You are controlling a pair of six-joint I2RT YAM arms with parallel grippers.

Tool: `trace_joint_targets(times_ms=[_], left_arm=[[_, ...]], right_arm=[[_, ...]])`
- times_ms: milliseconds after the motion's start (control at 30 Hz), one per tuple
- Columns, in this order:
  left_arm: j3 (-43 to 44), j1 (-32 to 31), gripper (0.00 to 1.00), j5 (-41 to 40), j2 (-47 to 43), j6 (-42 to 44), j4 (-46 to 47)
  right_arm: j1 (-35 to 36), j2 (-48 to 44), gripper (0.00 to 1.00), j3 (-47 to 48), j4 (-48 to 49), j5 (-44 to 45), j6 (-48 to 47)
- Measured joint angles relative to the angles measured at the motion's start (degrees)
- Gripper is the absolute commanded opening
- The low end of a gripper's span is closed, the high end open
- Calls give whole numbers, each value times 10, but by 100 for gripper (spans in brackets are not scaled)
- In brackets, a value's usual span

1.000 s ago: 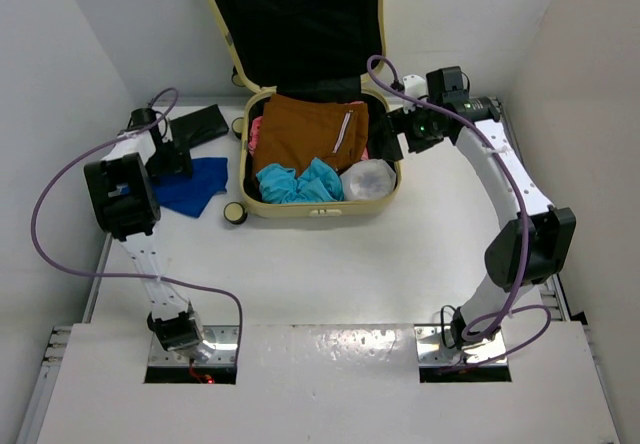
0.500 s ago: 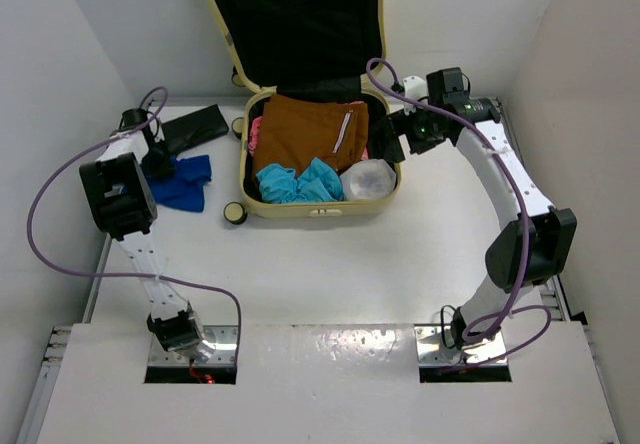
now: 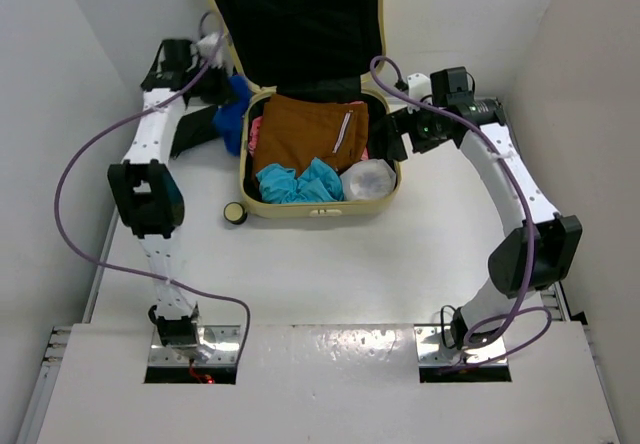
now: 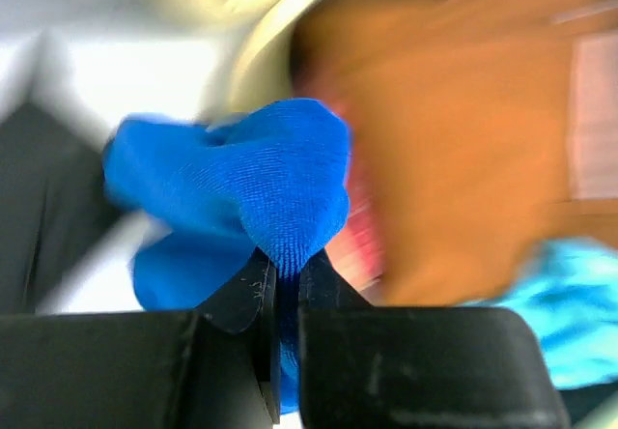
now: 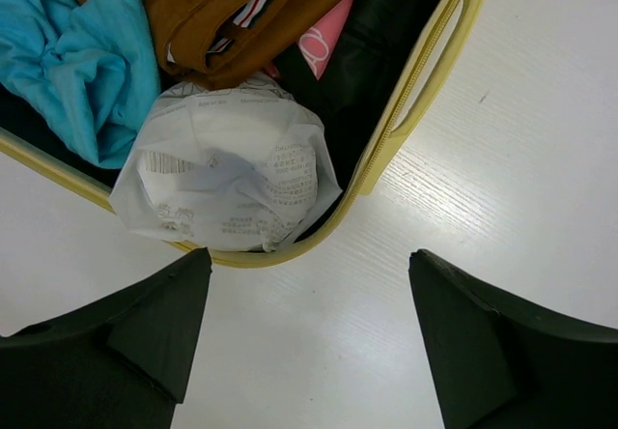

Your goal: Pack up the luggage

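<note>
My left gripper [image 4: 287, 279] is clamped on a fold of the blue cloth [image 4: 261, 187], held up just beside the luggage [image 3: 318, 210] at its left rim; my right gripper [image 5: 307, 260] stands wide with nothing in it, above the luggage's right front corner, by the white bag [image 5: 227, 173] inside; the luggage lies open on the table [image 3: 330, 264], between the two arms.
</note>
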Motion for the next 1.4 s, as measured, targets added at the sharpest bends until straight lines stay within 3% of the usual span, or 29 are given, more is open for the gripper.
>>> trace_joint_targets(times_ms=[167,333,600,800,900,933,967,1033,1267,1400], left_arm=[[115,-139,0,64,-48,41,47],[79,-230,0,80,-82,57,75],[-130,-228,0,19,-74,30,63],[-198,-214,0,-35,-49,33,45],[-231,-207,26,-36,-50,43,59],[-245,-202,46,-27,-52,52,72],[-259,-196,58,-16,-55,65,79],[-274,-184,69,6,-63,78,82],[-279,-116,74,94,-118,152,29],[-229,-52,74,129,-146,188,11]], right_arm=[[-8,-9,83,-5,4,9,14],[-17,-9,83,-5,5,14,21],[-18,-9,83,-5,5,14,23],[-18,-9,83,-5,6,11,23],[-18,-8,83,-5,6,9,22],[-18,-7,83,-5,6,9,22],[-18,-7,83,-5,6,8,22],[-18,-6,83,-5,6,8,22],[-16,6,83,6,5,8,21],[-9,9,83,10,6,8,18]])
